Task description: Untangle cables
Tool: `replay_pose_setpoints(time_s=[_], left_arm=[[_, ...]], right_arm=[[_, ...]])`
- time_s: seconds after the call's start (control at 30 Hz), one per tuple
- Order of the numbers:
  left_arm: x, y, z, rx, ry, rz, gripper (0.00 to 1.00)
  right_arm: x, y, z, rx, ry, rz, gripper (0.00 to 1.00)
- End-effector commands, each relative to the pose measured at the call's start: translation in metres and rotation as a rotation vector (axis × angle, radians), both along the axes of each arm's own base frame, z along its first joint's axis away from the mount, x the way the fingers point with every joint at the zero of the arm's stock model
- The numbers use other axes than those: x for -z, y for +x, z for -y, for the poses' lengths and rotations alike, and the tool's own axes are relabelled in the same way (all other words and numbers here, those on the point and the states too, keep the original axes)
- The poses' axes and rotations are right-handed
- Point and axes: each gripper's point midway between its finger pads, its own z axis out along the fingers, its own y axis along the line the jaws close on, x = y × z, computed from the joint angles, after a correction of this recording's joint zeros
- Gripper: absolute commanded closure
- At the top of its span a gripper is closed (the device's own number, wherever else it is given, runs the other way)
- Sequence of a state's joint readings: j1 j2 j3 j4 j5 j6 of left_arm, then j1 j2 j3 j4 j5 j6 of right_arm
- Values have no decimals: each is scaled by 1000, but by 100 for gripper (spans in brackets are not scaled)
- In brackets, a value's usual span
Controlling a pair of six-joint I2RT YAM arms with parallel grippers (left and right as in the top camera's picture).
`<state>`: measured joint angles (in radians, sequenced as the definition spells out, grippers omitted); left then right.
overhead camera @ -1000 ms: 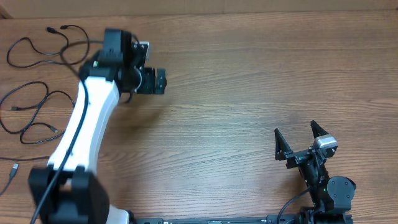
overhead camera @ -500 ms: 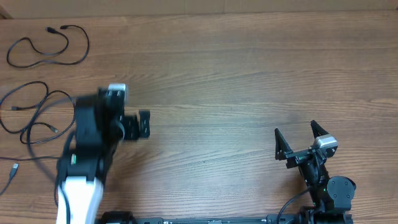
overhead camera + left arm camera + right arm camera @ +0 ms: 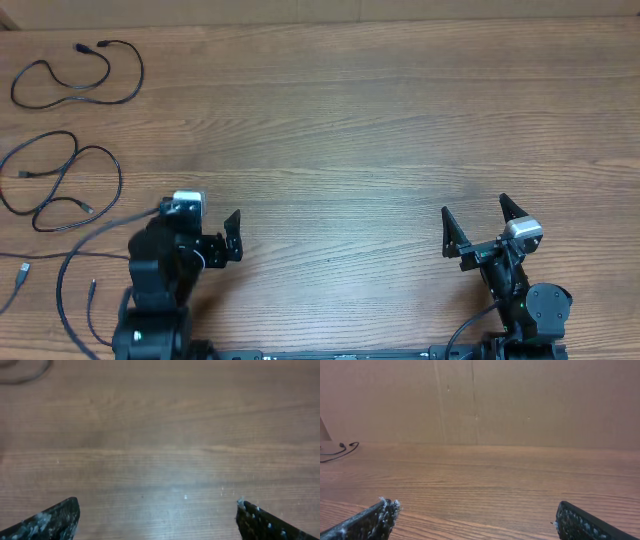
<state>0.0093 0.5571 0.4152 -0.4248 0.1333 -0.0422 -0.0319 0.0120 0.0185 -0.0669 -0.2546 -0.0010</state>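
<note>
Thin black cables lie apart at the table's far left. One cable loop (image 3: 76,73) is at the back corner, and a second cable (image 3: 60,180), crossed like a figure eight, lies nearer. A cable end with a plug (image 3: 20,278) pokes in from the left edge. My left gripper (image 3: 200,216) is open near the front edge, right of the cables, over bare wood. A blurred bit of cable (image 3: 24,374) shows at the top left of its view. My right gripper (image 3: 474,205) stands open at the front right, holding nothing. A cable (image 3: 340,452) shows far off to its left.
A thin black wire (image 3: 62,285) trails from the left arm (image 3: 155,290) and loops over the table's front left. A brown board wall (image 3: 480,400) stands along the table's far edge.
The left arm has drawn back from the far left, by the cables, to the front edge, its gripper still open and empty. The right arm has not moved.
</note>
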Motion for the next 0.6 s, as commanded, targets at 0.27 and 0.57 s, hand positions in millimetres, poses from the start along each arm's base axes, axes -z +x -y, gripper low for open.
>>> replay_pose_setpoints(time_s=[0.27,0.57], left_arm=[[-30,-25,-10,-46,42,344,1],[-20,-16,-18,-89,57,433,1]], right_arm=[[2,0,1,6,-8,6,0],[2,0,1,6,-8,6,0]])
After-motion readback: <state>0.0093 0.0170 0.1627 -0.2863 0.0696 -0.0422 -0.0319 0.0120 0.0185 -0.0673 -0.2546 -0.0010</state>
